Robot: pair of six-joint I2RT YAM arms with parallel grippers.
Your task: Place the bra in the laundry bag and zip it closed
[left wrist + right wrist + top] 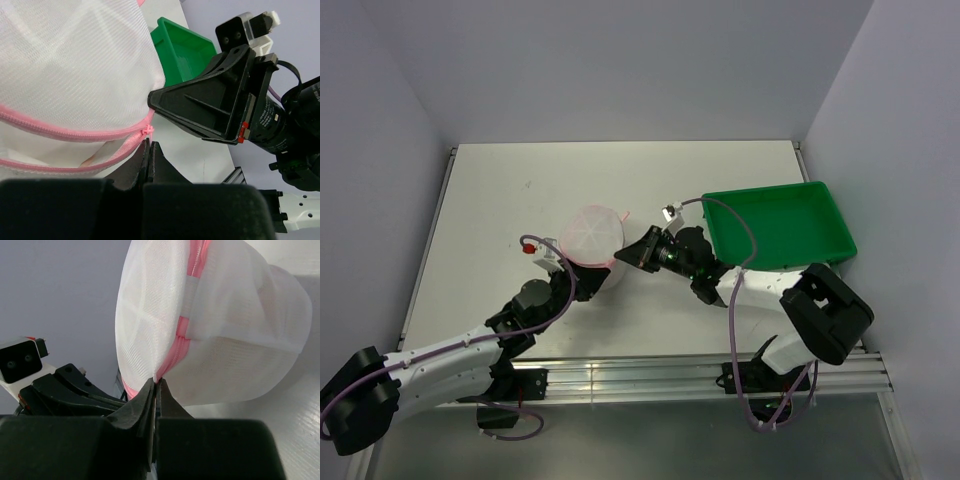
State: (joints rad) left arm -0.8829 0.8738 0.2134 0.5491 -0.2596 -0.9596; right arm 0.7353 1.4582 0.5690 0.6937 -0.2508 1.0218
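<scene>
The laundry bag (592, 232), a white mesh drum with a pink zip line, stands upright at mid-table between both arms. My left gripper (148, 144) is shut, its tips pinching the bag right under the pink zip slider (147, 131). From there two zip tapes run apart to the left. In the gap a pale beige strip of the bra (91, 159) shows. My right gripper (157, 383) is shut on the bag's edge at the zip seam (181, 335). From above, the left gripper (567, 264) and right gripper (632, 251) flank the bag.
A green plastic tray (825, 213) sits at the right of the table, close behind the right arm. The table's left edge rail (428, 240) and grey side walls bound the space. The left wrist camera (20, 359) shows beside the bag.
</scene>
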